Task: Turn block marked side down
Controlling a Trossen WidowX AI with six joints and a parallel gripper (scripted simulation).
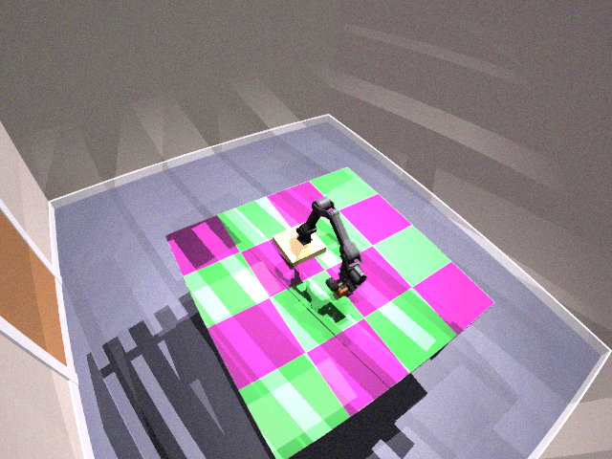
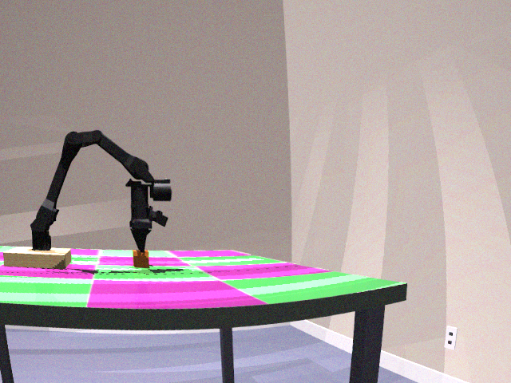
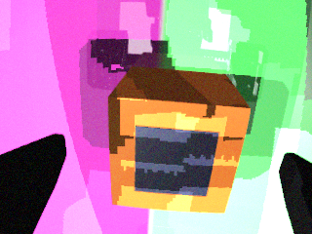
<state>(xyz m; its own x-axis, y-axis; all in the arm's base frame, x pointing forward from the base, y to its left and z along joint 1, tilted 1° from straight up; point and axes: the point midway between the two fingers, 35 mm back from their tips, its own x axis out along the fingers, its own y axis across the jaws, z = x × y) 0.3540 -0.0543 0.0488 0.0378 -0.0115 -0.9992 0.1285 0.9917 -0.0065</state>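
Orange on its sides, the block (image 3: 175, 150) carries a dark grey square patch on its upper face, which I read as the marked side; that face points up toward the wrist camera. I see the block resting on the table (image 2: 288, 288), straddling the seam between a magenta square and a green one. In the exterior view the block (image 2: 140, 258) sits upright and flat on the checkered surface.

The gripper (image 2: 140, 247) hangs directly above the block, pointing straight down. Its fingers are spread wide and hold nothing. In the wrist view I see one dark fingertip (image 3: 29, 195) at the lower left and the other at the lower right edge, each well clear of the block's sides, with the block centred between them. From the exterior view the fingertips appear to reach the block's top edge; I cannot tell whether they touch it.

From the top view, the arm (image 1: 340, 237) arches up from its base and comes down over the block (image 1: 339, 292). The base stands on a pale wooden plate (image 1: 299, 248), near the block but apart from it. The same plate (image 2: 37, 257) shows at the left edge of the exterior view. The table top is a checker of magenta and green squares crossed by lighter stripes and dark shadows.
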